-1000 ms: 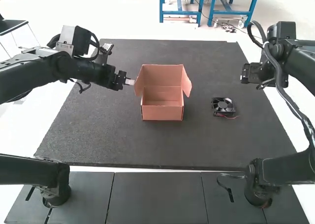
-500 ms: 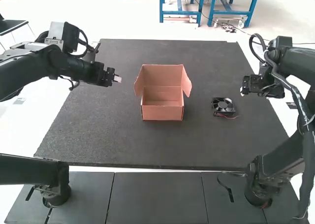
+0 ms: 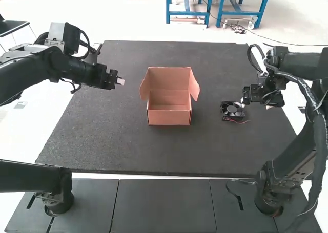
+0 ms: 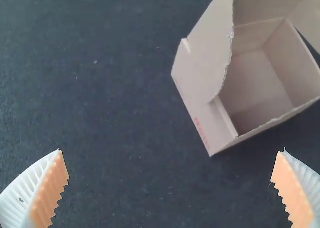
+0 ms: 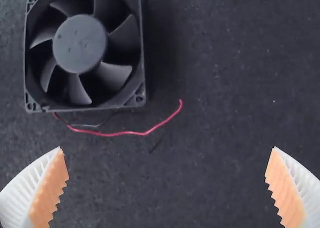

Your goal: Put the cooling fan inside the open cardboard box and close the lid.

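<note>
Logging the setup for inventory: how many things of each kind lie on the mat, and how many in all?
Fan: 1
Box: 1
Total: 2

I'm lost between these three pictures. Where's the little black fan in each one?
High view: the cooling fan lies flat on the black mat, right of the cardboard box, near the right claw.
Right wrist view: the cooling fan lies ahead of that open claw, red wire trailing.
Left wrist view: looks at the cardboard box instead.
Shared landmark: the black mat.
</note>
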